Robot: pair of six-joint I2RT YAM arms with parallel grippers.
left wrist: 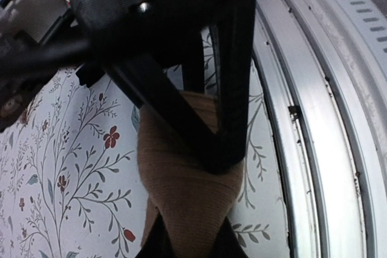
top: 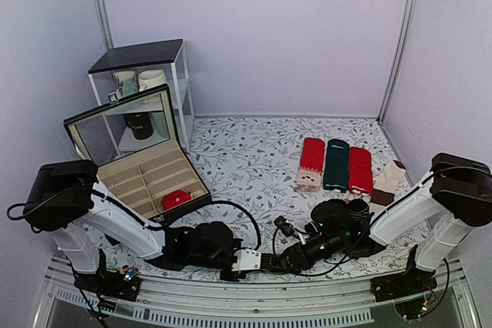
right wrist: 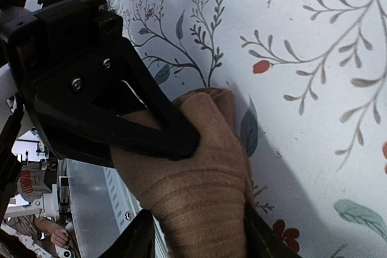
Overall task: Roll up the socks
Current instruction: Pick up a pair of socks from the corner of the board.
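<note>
The left gripper [left wrist: 217,152] has its fingertips drawn together into a tight V, pinched on the brown socks [left wrist: 187,197]. They are bunched into a thick ribbed wad just inside the near edge of the table. The right gripper [right wrist: 196,243] meets it from the other side. Its fingers stand apart, one on each flank of the same wad, with the knit filling the space between them.

Under the socks lies a white tablecloth [top: 246,159] printed with grey sprigs and small red flowers. A ribbed metal rail [left wrist: 314,149] runs along the edge right beside them.

Farther out on the right of the cloth, flat socks lie side by side — red [top: 311,155], dark green [top: 337,163], red again [top: 360,168].

On the left an open divided box [top: 146,167] has its mirrored lid standing up. A small red bundle [top: 177,198] sits in one of its nearer compartments. Behind the box, a little white-framed shelf [top: 142,55] holds mugs [top: 151,78], and pale lilac walls close the space in.

Both arms are folded low. The left arm [top: 115,217] and the right arm [top: 407,209] slope down from the outer corners and run inward along the near edge — wrists nearly nose to nose at the middle.
</note>
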